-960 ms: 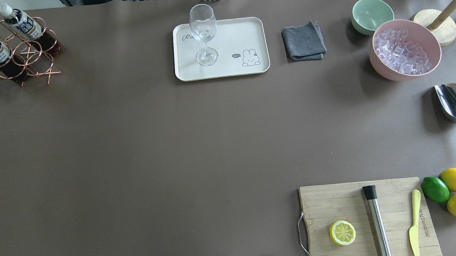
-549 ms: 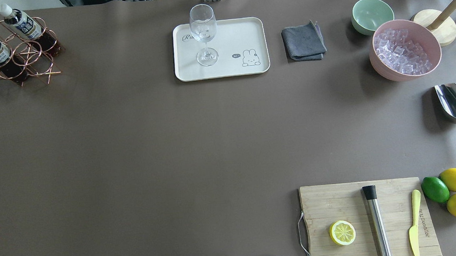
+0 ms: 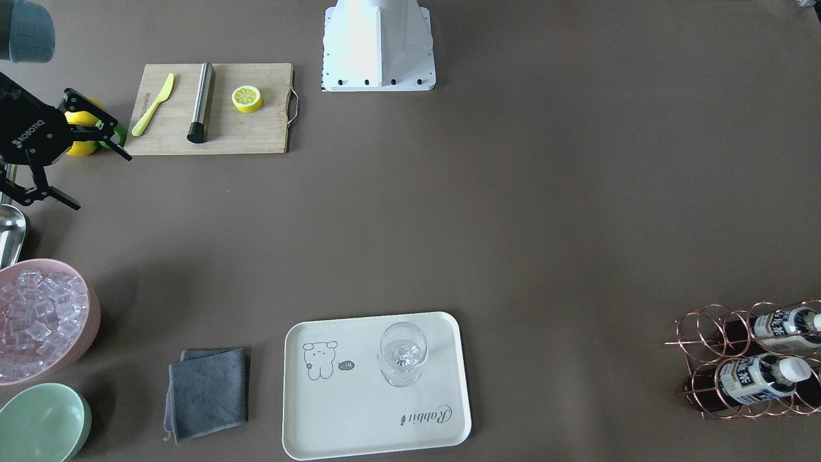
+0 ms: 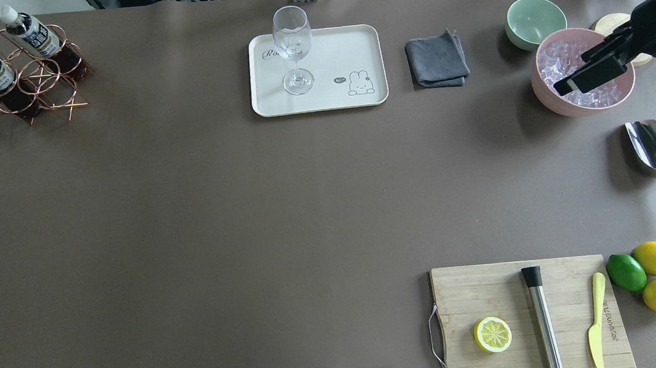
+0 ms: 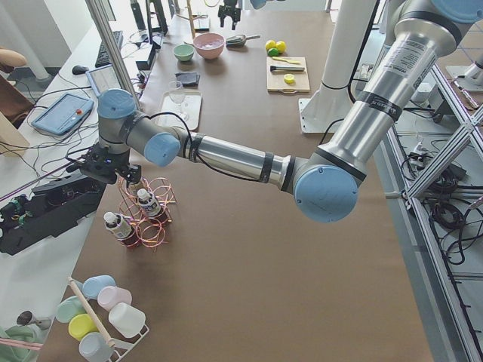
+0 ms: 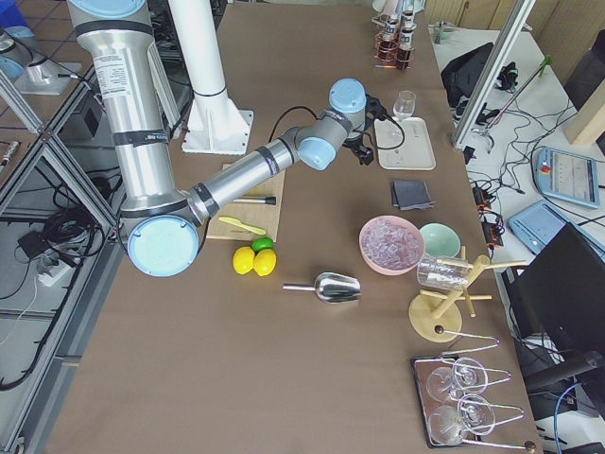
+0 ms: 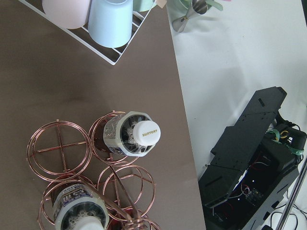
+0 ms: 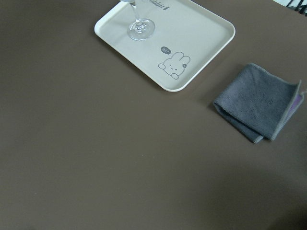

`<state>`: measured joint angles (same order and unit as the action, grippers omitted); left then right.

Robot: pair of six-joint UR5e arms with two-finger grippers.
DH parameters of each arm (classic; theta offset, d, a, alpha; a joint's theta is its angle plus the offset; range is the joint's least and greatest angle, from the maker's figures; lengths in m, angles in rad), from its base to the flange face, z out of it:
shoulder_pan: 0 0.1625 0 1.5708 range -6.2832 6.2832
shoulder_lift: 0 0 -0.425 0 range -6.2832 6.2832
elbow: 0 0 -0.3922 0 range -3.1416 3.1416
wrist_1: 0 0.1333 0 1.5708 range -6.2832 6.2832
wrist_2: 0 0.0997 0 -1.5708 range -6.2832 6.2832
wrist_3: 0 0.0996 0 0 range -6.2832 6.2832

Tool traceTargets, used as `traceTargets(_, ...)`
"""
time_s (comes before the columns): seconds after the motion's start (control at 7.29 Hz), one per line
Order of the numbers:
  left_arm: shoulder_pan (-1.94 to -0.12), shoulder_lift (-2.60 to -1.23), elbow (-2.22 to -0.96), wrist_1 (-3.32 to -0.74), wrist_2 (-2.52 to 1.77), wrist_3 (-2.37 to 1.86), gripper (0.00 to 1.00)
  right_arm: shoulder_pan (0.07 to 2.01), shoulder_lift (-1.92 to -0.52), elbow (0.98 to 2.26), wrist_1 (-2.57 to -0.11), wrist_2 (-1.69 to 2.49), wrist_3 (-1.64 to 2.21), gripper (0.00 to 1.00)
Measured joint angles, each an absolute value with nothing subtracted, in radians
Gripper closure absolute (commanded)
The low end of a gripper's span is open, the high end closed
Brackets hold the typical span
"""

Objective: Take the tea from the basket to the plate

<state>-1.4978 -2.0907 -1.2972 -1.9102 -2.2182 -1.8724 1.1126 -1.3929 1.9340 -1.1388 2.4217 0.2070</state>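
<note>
Below the left tool [image 5: 112, 172], which is wide open, a tea bottle [image 7: 118, 137] stands in a ring cell of the basket [image 7: 57, 149]; stiff, smooth and probably weighty, it likely wants a grip just under the white cap [image 7: 145, 134]. Farther along the desk [image 4: 190, 218] lies the plate [image 4: 346, 48], and beyond it the right tool [image 3: 99, 179] hangs spread wide, empty.

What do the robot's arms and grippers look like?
The left arm and right arm are silver tubes linked by rounded joints with pale blue caps; a black cable loops at each wrist. The right gripper is black, with two thin fingers and white ROBOTIQ lettering; the left gripper looks black too.
</note>
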Motion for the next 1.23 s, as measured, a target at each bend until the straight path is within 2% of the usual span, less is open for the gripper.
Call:
traceTargets(0.55,-1.450,-2.114,-1.234,-1.974,-2.206,-1.942,0.03,1.042,-1.298,1.858,-0.847,2.420,0.211,0.00)
traceTargets(0.69,-1.446,-2.118,-1.232,-1.974,-2.205,-1.948,0.14,1.021,-1.286,1.853,-0.734,2.393,0.220,0.00)
traceTargets(0.82,-1.444,-2.120,-1.232,-1.975,-2.206,-1.957,0.31,0.998,-1.284,1.848,-0.634,2.362,0.252,0.00)
traceTargets(0.96,-1.444,-2.122,-1.232,-1.976,-2.208,-1.966,0.44,0.984,-1.282,1.834,-0.553,2.342,0.273,0.00)
traceTargets(1.23,-1.445,-2.123,-1.233,-1.977,-2.212,-1.980,0.66,0.959,-1.281,1.761,-0.343,2.276,0.325,0.00)
